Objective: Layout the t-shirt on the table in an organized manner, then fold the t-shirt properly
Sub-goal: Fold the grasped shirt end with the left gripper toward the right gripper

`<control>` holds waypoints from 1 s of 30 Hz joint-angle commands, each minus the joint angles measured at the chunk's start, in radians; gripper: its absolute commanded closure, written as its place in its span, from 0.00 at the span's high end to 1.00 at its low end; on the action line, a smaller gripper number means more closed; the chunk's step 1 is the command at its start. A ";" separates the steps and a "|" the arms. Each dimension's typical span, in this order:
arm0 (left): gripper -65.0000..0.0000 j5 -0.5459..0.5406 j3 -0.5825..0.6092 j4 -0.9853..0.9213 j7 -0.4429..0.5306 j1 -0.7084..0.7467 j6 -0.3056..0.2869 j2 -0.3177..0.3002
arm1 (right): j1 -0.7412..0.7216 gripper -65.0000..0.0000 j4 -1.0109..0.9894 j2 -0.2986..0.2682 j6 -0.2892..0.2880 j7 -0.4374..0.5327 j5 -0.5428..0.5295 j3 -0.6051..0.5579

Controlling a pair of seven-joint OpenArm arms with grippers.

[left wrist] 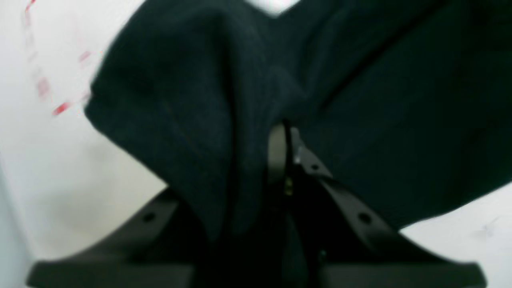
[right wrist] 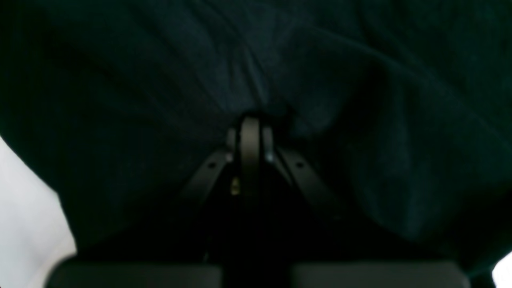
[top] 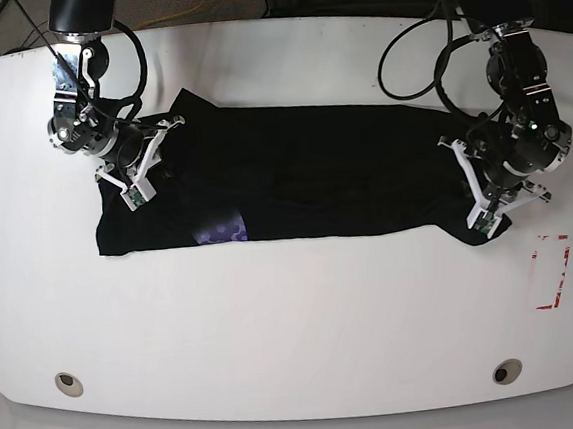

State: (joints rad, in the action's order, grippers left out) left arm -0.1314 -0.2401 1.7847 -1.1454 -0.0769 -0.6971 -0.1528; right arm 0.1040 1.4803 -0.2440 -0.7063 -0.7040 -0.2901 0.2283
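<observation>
The black short-sleeved cloth t-shirt (top: 294,184) is stretched lengthwise between both hands (each pinching one end): left hand (top: 488,200), right hand (top: 134,166), over the glossy white surface (top: 295,314).

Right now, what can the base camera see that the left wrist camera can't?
Only the base view shows the whole black t-shirt stretched between both arms, its purple patch, the right gripper and two round metal inserts. Only the left wrist view shows, up close, the left gripper shut on a bunched fold of cloth. Both show the shirt, the white table and the red outline mark.
</observation>
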 commanded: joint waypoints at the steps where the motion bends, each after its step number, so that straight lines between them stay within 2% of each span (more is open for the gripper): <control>1: 0.04 -0.017 0.018 0.019 -0.006 -0.044 -0.001 0.028 | 0.004 0.00 0.001 -0.001 0.008 -0.053 0.045 -0.002; 6: 0.04 -0.014 0.072 0.017 -0.025 -0.077 -0.001 0.101 | 0.004 0.00 0.000 0.001 0.008 -0.053 0.045 -0.002; 20: 0.04 -0.011 0.232 0.011 -0.025 -0.060 -0.001 0.276 | -0.002 0.00 0.000 0.001 0.008 -0.053 0.045 -0.002; 24: 0.04 -0.011 0.262 0.011 -0.023 -0.039 -0.001 0.310 | -0.002 0.00 0.000 0.001 0.008 -0.053 0.045 -0.002; 30: 0.04 -0.011 0.287 0.008 -0.020 -0.016 -0.001 0.310 | -0.003 0.00 0.000 0.002 0.008 -0.053 0.045 -0.002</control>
State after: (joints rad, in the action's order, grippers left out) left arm -0.1314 0.0349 1.7775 -1.1854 -0.0849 -0.6975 0.1570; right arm 0.1005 1.4803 -0.2409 -0.7071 -0.7097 -0.2882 0.2291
